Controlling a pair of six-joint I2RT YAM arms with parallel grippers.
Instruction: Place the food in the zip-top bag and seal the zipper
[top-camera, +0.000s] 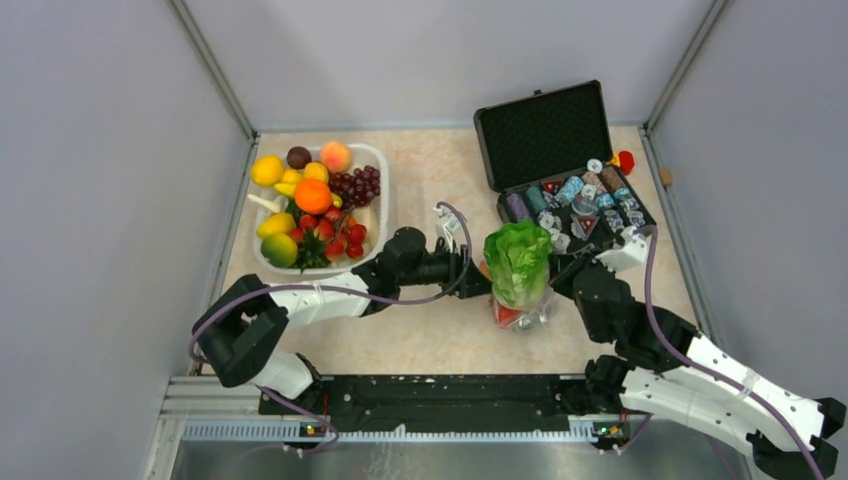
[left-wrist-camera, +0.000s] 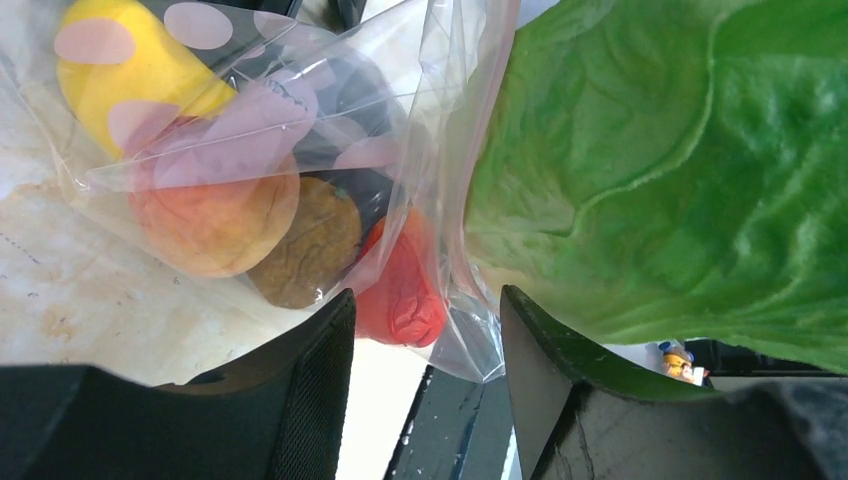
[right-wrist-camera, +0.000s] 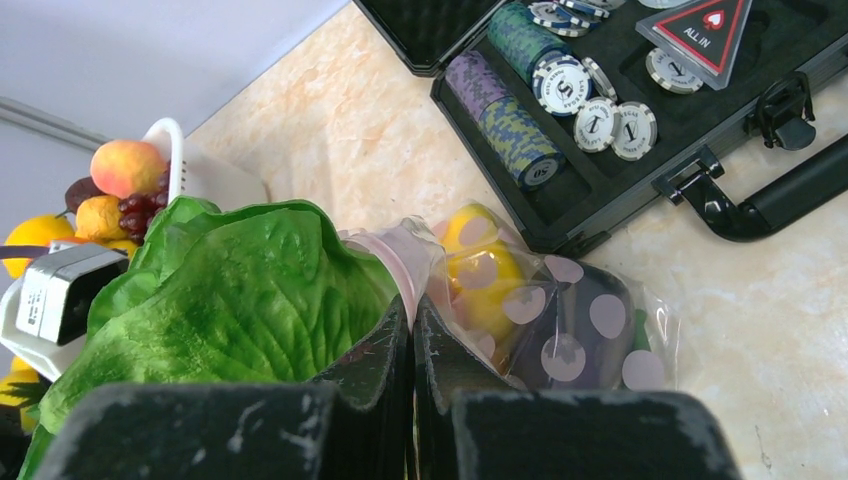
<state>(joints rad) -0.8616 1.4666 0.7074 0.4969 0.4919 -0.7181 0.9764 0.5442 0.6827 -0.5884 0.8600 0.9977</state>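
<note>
Green lettuce (left-wrist-camera: 680, 170) beside fruit-filled bag (left-wrist-camera: 410, 90)

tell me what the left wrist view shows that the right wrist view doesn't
Left wrist only: a peach, a brown piece and a red piece inside the zip-top bag. Right wrist only: the poker chip case, the white basin, and the right gripper shut on the bag at its pink zipper. Both: lettuce, the bag, yellow fruit.
</note>
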